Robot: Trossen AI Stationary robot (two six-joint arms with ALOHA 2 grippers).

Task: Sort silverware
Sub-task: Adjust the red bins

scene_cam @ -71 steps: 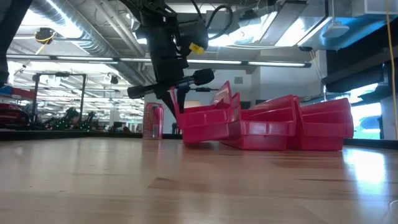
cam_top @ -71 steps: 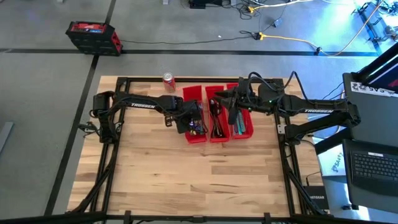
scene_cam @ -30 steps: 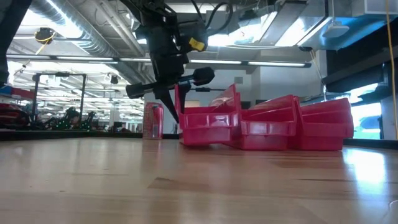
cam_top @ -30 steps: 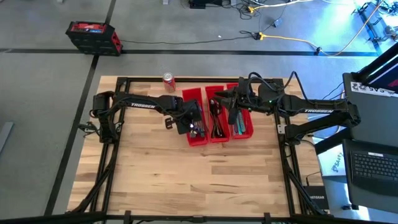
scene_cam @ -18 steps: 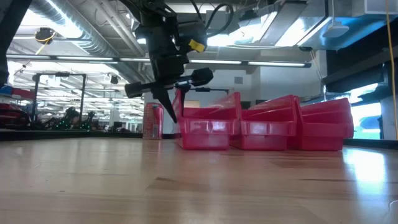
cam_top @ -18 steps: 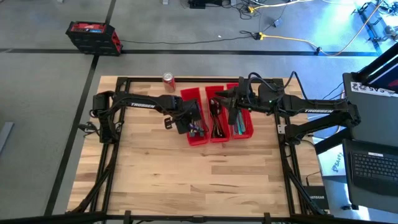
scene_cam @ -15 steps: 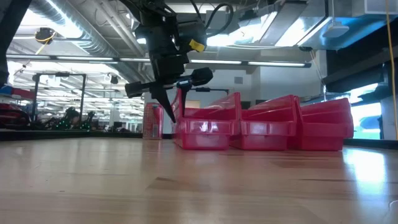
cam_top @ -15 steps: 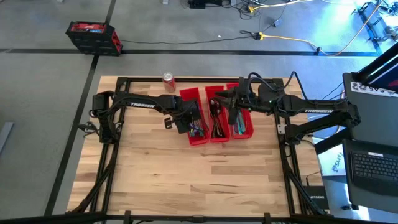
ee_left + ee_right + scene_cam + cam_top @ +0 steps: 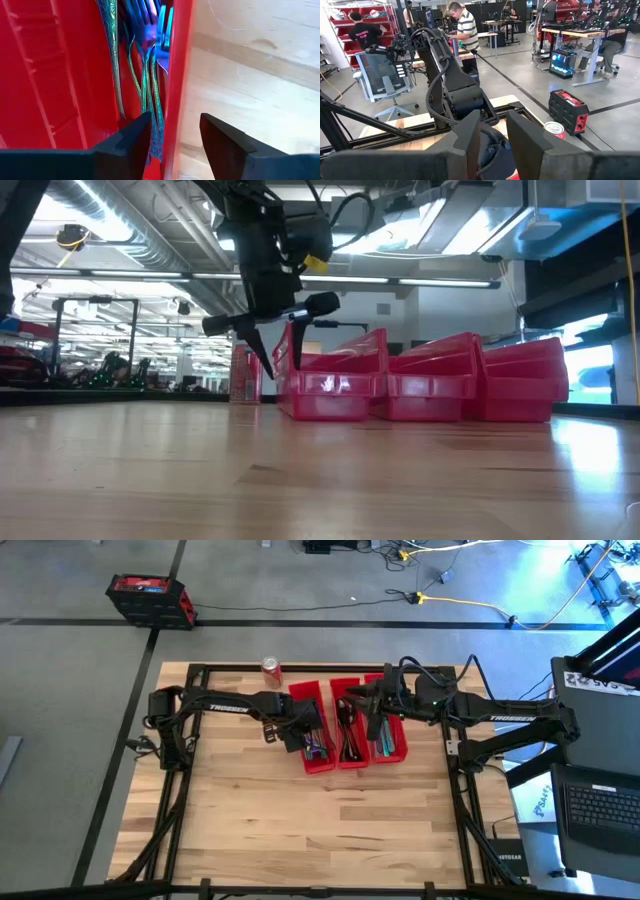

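left arm: reached rightward across the far worktop, wrist bent down | left gripper (image 9: 272,360): jaws parted, pointing downward | right arm: stretched leftward at the far side | right gripper (image 9: 492,131): jaws slightly parted, empty

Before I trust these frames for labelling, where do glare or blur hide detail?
Low view: bright ceiling lights behind leave the left gripper a silhouette. Left wrist view: the silverware glints and blurs close up inside the red bin. High view: blue light washes the top right floor.
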